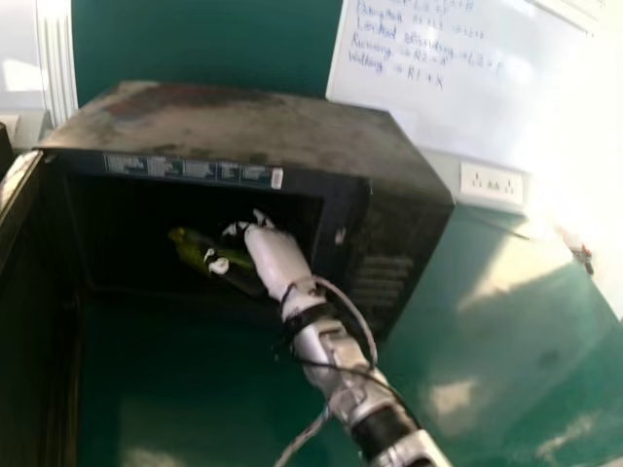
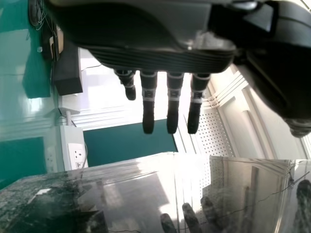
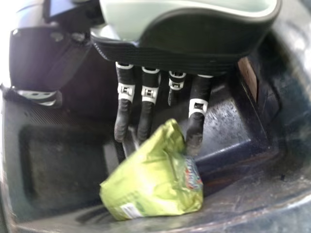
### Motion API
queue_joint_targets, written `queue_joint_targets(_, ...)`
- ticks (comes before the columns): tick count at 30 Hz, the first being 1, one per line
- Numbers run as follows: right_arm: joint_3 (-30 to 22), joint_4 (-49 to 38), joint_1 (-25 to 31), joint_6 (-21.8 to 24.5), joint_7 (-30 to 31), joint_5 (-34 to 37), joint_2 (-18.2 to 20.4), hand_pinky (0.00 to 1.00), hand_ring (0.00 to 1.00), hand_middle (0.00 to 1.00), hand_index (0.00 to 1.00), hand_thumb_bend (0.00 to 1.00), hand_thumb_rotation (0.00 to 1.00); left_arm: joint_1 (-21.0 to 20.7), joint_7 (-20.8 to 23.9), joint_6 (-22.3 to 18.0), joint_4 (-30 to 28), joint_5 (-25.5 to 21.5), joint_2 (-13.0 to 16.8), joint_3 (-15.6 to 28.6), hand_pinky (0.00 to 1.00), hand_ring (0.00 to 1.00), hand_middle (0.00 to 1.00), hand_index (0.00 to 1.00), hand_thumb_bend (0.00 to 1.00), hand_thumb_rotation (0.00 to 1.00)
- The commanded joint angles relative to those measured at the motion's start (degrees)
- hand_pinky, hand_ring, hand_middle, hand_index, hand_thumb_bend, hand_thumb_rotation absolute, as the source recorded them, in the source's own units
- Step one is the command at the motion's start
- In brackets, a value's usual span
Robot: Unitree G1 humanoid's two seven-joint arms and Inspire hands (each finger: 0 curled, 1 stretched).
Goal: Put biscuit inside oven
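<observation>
In the head view my right hand [image 1: 274, 255] is inside the open cavity of the black oven [image 1: 263, 117], with the arm coming in from the bottom edge. The yellow-green biscuit packet [image 1: 187, 249] lies in the cavity on the left side of this hand. The right wrist view has the right hand [image 3: 197, 36] with its fingers extended, not curled round the packet [image 3: 150, 182]; the fingertips are close to its upper part, and whether they touch I cannot tell. My left hand [image 2: 148, 99] is in the left wrist view, fingers straight, holding nothing.
The oven door [image 1: 34, 311] stands open on the left. A whiteboard [image 1: 458, 78] and a wall socket [image 1: 492, 183] are behind the oven, with the green tabletop [image 1: 506, 331] to its right. A glossy dark surface [image 2: 131, 194] faces the left hand.
</observation>
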Motion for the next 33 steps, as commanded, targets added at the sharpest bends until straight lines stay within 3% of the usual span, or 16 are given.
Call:
queue_joint_targets(1,-1.90,-1.90,2.34,0.48,0.27,0.87,-2.33,0.29,0.61,0.72,0.69,0.74,0.08,0.25,-0.24,-1.35,0.80,0.06,0.15,1.40,0.73,0.78,0.83,0.81,0.91,0.70)
queue_joint_targets(11,-4.47,-17.18,10.02,3.55,6.72,0.56,-4.56,0.28,0.59,0.73,0.70,0.71,0.09,-0.61,-0.44,-2.08,1.75,0.71,0.37,1.92,0.74,0.81,0.85,0.82,0.92,0.72)
queue_joint_targets(21,-6.28,-28.69,17.42,4.21,8.82,-0.30,-6.22,0.28,0.57,0.71,0.70,0.72,0.13,-1.25,-0.59,-1.97,2.38,0.70,0.91,2.18,0.74,0.80,0.84,0.81,0.92,0.71)
queue_joint_targets(33,-8.00,-35.71,22.63,4.24,10.59,-0.09,-7.31,0.27,0.55,0.70,0.69,0.71,0.13,-2.20,-0.43,-2.93,3.63,1.61,1.34,2.45,0.73,0.80,0.84,0.81,0.93,0.71)
